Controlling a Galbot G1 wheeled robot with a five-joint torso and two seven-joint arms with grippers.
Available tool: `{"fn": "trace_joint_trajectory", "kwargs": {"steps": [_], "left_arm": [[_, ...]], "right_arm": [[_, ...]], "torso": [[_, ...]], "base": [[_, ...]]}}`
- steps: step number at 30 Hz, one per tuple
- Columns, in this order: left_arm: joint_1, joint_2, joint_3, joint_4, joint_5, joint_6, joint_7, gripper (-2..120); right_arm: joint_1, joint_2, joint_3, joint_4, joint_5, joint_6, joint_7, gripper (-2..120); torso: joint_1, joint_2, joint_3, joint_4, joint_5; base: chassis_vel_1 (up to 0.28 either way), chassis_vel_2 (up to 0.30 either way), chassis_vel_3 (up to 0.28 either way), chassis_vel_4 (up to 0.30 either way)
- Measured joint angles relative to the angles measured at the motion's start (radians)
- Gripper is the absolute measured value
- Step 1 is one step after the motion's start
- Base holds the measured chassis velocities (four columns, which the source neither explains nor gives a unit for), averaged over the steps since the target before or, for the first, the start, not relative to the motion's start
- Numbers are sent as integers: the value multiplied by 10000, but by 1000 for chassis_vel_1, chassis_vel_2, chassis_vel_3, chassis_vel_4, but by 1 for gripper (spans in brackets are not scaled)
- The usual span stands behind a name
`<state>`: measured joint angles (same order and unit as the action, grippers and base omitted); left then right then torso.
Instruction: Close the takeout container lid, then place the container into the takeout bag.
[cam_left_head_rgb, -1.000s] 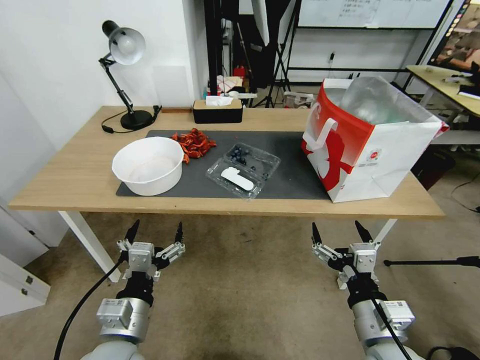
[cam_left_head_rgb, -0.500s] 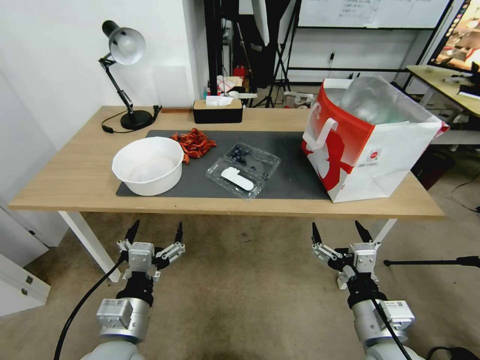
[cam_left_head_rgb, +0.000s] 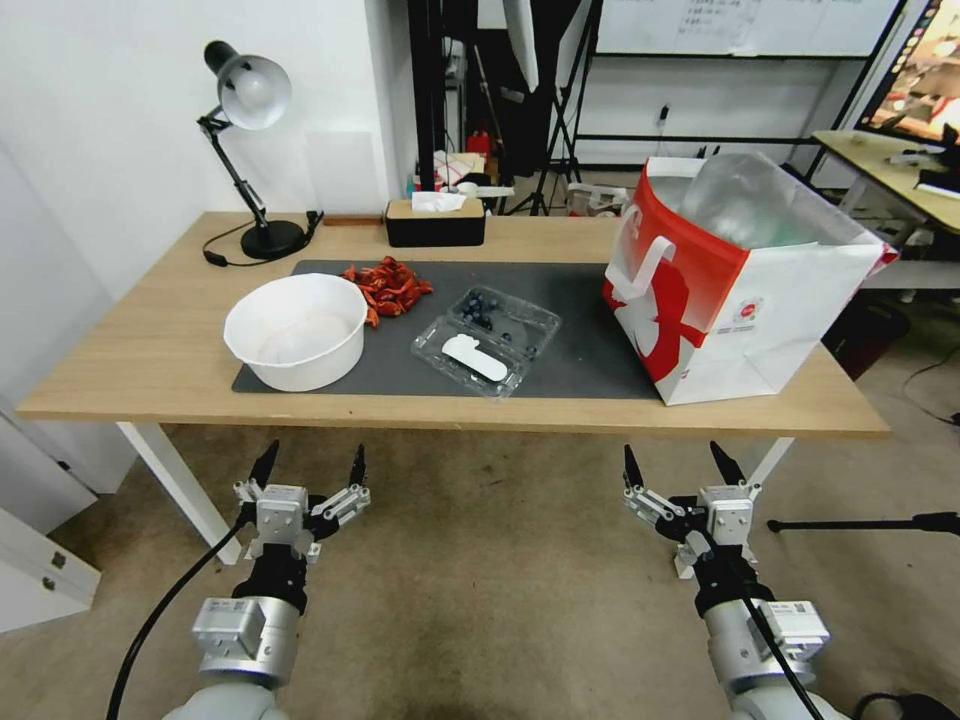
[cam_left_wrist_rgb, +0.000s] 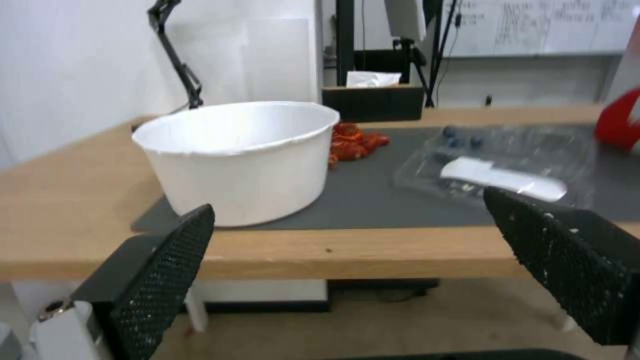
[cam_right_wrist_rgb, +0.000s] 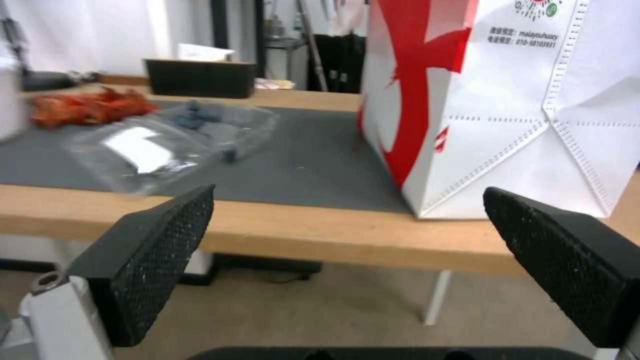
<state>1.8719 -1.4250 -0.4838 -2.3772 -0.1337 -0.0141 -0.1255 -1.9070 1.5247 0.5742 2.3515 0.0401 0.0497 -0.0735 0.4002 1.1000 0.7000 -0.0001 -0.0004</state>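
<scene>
**Operator:** From my seat, starting at the left: the left tool (cam_left_head_rgb: 308, 470) hangs below the front edge of the table (cam_left_head_rgb: 150, 350), over the floor, its fingers spread apart and holding nothing. Ahead of it on the table stands the white bowl (cam_left_head_rgb: 297, 330), at the left end of the dark mat (cam_left_head_rgb: 580, 350).

**Partner:** And the box?

**Operator:** The takeout container (cam_left_head_rgb: 487, 340) lies open on the mat, just right of the bowl. I see the blueberries (cam_left_head_rgb: 483, 308) in the far half; the lid (cam_left_head_rgb: 468, 358) lies flat toward me, its white label facing up. A heap of red pieces (cam_left_head_rgb: 390, 283) sits behind the bowl, with a black tissue box (cam_left_head_rgb: 435, 222) farther back and a desk lamp (cam_left_head_rgb: 245, 150) at the far left corner.

**Partner:** The right side?

**Operator:** The takeout bag (cam_left_head_rgb: 740, 290) stands upright at the table's right end, its mouth open and the silvery lining showing, well apart from the container. The right tool (cam_left_head_rgb: 677, 468) hangs below the table edge in front of the bag, fingers also wide apart, gripping nothing.
</scene>
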Motion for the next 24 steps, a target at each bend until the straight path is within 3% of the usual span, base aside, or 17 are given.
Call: {"fn": "trace_joint_trajectory", "kwargs": {"steps": [2, 6, 24], "left_arm": [[412, 441, 382, -478, -791, -102, -751, 100], [891, 963, 808, -866, -1785, -370, -1421, 100], [372, 1266, 460, -374, -2024, -916, -1229, 100]], "right_arm": [[-802, 181, 184, 387, 295, 372, -552, 100], [-1202, 289, 504, 804, 502, 491, -927, 100], [-437, -191, 896, 429, 1152, 277, -1224, 100]], "torso": [[-2, 1, -1, -5, 1], [-2, 1, -2, 3, 2], [-2, 1, 0, 2, 5]], "base": [[0, 0, 0, 0], [0, 0, 0, 0], [0, 0, 0, 0]]}}
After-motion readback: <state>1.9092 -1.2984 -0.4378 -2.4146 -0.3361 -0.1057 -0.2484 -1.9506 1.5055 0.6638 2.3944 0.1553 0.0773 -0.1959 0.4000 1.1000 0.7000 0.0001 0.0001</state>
